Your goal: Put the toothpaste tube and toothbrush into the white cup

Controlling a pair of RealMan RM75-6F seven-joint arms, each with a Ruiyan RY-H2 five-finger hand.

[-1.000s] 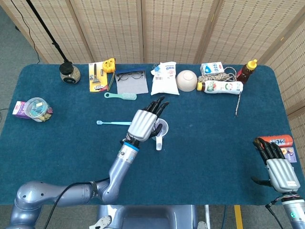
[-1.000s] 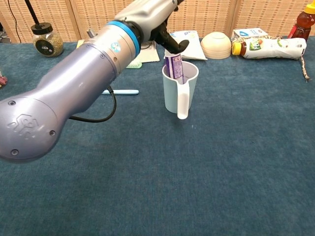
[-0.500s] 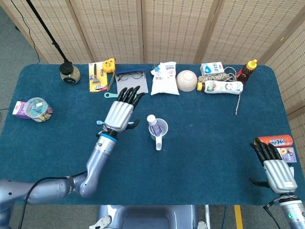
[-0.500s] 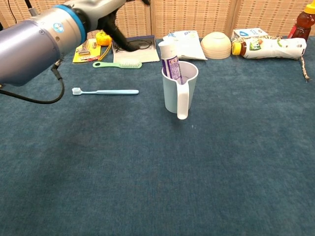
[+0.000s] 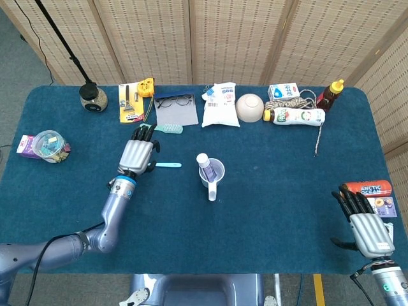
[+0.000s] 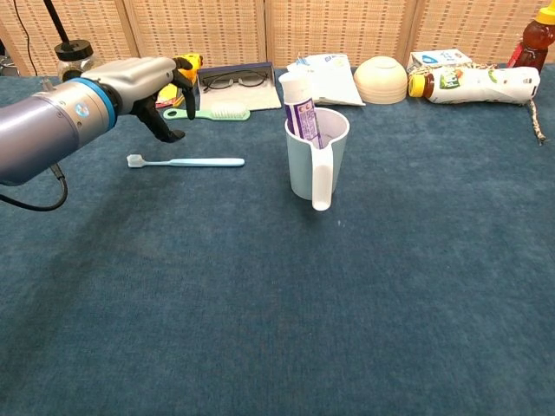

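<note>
Tube (image 6: pixel 302 113) was left standing in cup (image 6: pixel 305 165); left hand (image 5: pixel 136 155) had moved to 9 o'clock, fingers spread, over toothbrush (image 6: pixel 185 161), next to grasp.

Brightness: you have even, bright indoor light in both views.
Shadows: soft and faint; the white cup (image 6: pixel 316 160) casts only a weak shadow on the blue table (image 6: pixel 347 303).
Glare: none that you need to worry about.
Focus: head view sharp throughout; chest view blurs your left arm (image 6: pixel 43 126) slightly near the lens.
</note>
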